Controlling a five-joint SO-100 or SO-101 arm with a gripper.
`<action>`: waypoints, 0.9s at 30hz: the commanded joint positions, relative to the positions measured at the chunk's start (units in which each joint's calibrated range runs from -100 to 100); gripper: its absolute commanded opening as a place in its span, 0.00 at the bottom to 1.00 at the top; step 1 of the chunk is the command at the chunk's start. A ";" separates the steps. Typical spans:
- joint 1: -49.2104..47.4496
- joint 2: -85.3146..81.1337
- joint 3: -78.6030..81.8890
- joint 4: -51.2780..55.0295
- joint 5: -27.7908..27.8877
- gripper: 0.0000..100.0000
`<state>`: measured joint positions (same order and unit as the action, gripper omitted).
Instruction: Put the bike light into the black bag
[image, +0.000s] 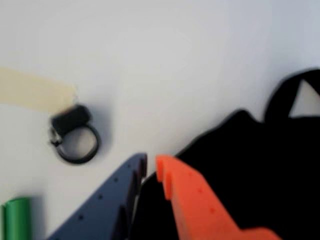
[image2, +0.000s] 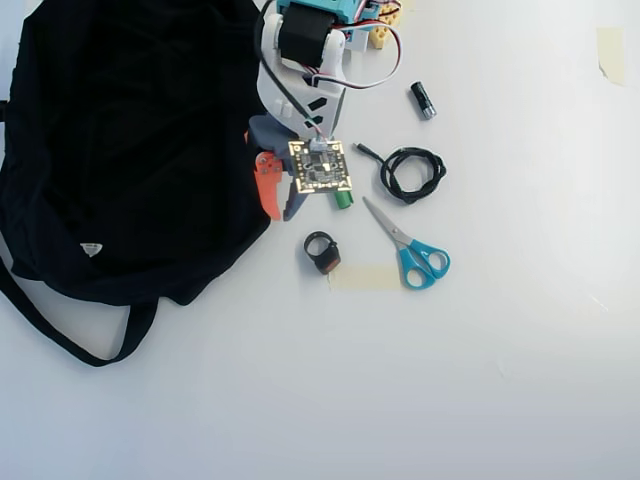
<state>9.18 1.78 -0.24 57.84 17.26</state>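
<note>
The bike light (image: 70, 121) is a tiny black block with a rubber ring, lying on the white table at the left of the wrist view. In the overhead view the bike light (image2: 322, 252) sits just right of the black bag (image2: 130, 140), which fills the upper left. My gripper (image2: 282, 216) hovers at the bag's right edge, above and left of the light. In the wrist view my gripper (image: 151, 167) has its blue and orange fingertips nearly touching and nothing between them, with the black bag (image: 250, 175) behind them.
A strip of beige tape (image2: 365, 277) lies right of the light. Teal-handled scissors (image2: 410, 245), a coiled black cable (image2: 384, 178) and a small black-and-silver cylinder (image2: 423, 100) lie further right. A green object (image2: 343, 199) sits by the gripper.
</note>
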 joint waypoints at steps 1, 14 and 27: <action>0.09 1.20 -0.84 -1.25 3.50 0.02; -1.70 11.33 -5.51 -0.99 12.10 0.02; -5.97 15.48 -9.29 -1.25 12.21 0.02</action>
<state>4.48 17.97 -6.60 57.58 29.52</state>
